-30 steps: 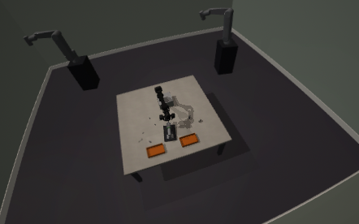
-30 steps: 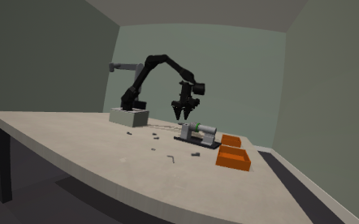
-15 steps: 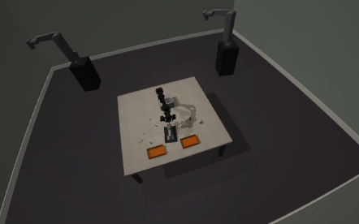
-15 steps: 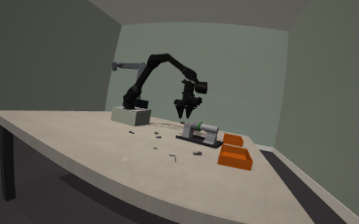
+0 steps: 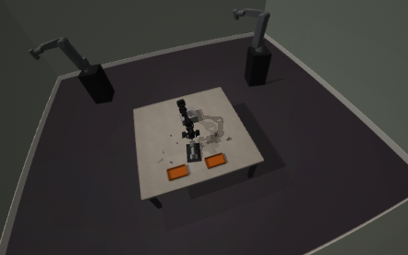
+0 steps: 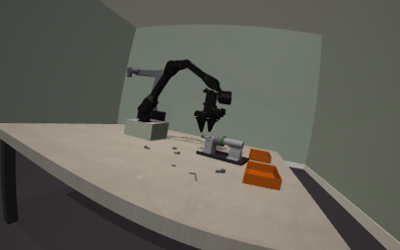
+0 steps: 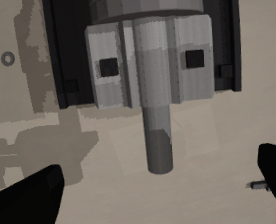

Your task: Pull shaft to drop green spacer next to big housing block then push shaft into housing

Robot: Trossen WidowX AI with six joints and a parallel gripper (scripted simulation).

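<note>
Steel-looking and round, the shaft pokes out of a small pale support block toward 6 o'clock in the wrist view, its free end hanging bare over the table. It looks rigid and smooth, so a pinch across its sides may slip when pulled along its length; the exposed stub just below the block is the only place to take hold, gripped squarely and well up from the tip. The gripper hangs spread wide with nothing in it, one finger at 8 o'clock and the other at 4 o'clock of the stub, well apart from it. In the exterior view the green spacer sits on the shaft against the bigger housing at 3 o'clock. It is probably light and loose, so the pull must be short and slow, or neighbouring rings could drop too.
</note>
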